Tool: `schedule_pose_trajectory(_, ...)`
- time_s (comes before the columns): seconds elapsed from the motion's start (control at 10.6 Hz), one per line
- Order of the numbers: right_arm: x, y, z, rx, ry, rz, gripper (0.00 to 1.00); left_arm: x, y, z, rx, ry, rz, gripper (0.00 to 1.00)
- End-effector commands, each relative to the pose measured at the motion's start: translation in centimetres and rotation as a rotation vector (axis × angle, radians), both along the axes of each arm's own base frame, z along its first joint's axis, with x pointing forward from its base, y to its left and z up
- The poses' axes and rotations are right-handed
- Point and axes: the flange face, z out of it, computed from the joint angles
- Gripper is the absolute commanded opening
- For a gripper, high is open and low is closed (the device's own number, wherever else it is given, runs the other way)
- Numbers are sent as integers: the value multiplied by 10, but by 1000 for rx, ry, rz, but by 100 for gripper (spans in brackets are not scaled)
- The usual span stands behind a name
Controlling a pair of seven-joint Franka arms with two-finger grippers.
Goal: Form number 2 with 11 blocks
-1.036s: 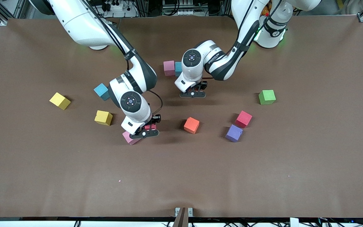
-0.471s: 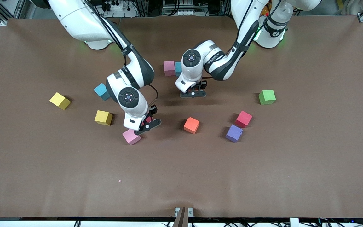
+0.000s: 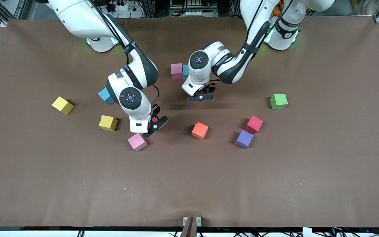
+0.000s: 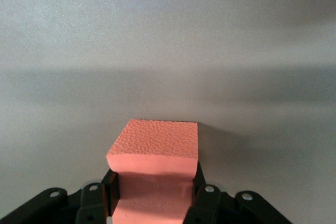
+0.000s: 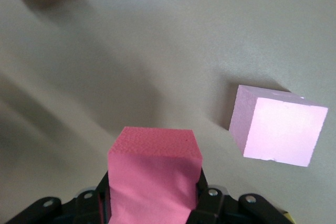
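Blocks lie scattered, no digit begun. Right gripper (image 3: 152, 126) clamps a red block (image 5: 154, 174) above the pink block (image 3: 137, 142); left gripper (image 3: 201, 96) grips an orange block (image 4: 155, 169). Next, set them touching.

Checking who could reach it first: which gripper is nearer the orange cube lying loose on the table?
Left. The right gripper hangs beside the pink cube, holding a red cube. The left gripper, gripping a salmon-orange cube, hangs nearer to the orange cube.
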Motion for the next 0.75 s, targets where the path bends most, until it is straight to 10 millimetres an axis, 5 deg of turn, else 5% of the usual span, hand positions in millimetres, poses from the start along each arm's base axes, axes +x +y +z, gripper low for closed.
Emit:
schedule_pose_trajectory(0.0,-7,-9,12,19,14,94,60,-7,-4,-14,31,8,4,40)
schedule_pose_trajectory(0.09,-7,-10,13,22,15,114,60,-9,-5,-15,32,8,-6,56)
schedule_pose_trajectory(0.19,-6,-12,14,24,14,125,60,-9,-4,-18,38,8,-10,100)
schedule_pose_trajectory(0.66,-8,-23,21,30,12,162,60,6,-5,16,1,-38,1,100)
